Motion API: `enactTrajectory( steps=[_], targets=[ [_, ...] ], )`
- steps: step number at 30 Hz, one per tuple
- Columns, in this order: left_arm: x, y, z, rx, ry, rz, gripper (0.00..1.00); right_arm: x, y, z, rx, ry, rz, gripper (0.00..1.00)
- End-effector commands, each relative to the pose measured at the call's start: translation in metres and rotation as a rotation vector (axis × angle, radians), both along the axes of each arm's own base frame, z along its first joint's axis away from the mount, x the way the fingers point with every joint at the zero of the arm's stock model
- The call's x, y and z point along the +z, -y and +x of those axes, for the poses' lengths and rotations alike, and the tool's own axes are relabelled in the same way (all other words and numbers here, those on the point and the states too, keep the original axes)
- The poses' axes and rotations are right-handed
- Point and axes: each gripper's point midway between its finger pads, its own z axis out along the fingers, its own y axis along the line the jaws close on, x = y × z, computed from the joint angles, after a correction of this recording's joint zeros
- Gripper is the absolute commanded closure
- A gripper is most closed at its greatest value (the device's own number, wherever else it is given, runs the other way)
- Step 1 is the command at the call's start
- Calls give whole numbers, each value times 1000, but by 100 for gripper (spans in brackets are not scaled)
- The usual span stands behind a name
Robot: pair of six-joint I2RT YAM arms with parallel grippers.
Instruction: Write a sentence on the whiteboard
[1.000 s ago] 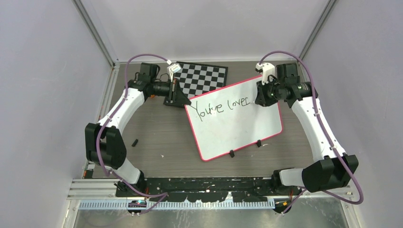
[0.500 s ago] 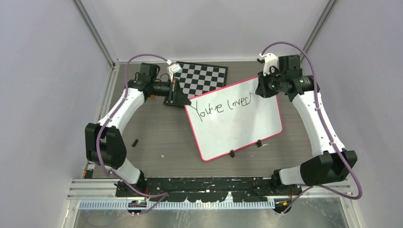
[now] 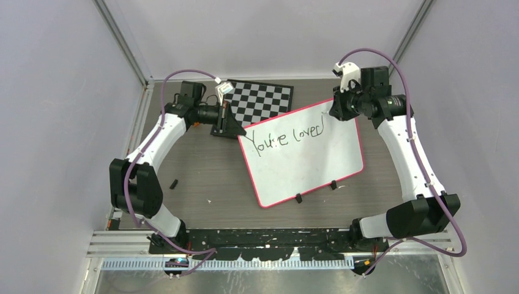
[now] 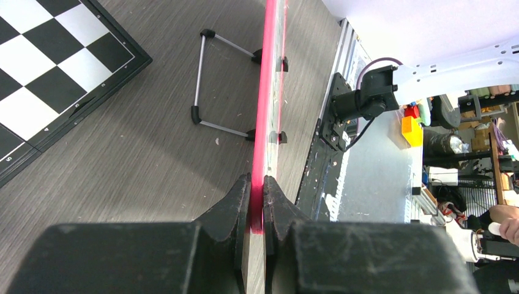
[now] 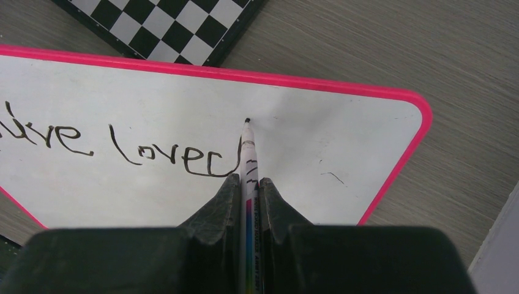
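The whiteboard [image 3: 306,174] stands right of desk centre, its frame pinched by the left gripper [image 4: 257,184]. The right gripper [image 5: 248,184] clamps a marker [image 5: 250,150]. The sentence [image 3: 287,136] reaches "You're loved"; the rest is unwritten.

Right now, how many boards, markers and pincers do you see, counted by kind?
Boards: 2, whiteboard and checkerboard.
Markers: 1, the marker.
Pincers: 2, left pincer and right pincer.
Total: 5.
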Motion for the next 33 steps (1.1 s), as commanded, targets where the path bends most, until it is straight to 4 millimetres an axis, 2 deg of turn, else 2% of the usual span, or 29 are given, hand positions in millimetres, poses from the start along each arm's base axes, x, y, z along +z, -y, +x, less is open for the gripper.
enactTrajectory(
  steps=[1, 4, 8, 18, 26, 33],
  targets=[
    [-2, 7, 0, -15, 24, 24, 100, 1, 0, -1, 4, 18, 2, 100],
    [-1, 7, 0, -15, 24, 24, 100, -15, 3, -9, 4, -16, -13, 100],
    [0, 7, 0, -17, 28, 25, 100, -23, 6, -19, 2, -29, -27, 100],
    [-4, 6, 0, -12, 25, 37, 100, -28, 11, -41, 15, -55, -52, 100],
    [-3, 6, 7, -12, 49, 51, 100, -16, 16, -53, 25, -38, -81, 100],
    [-1, 5, 15, -4, 72, 76, 100, -20, 6, -59, 49, -73, -25, 100]
  ],
)
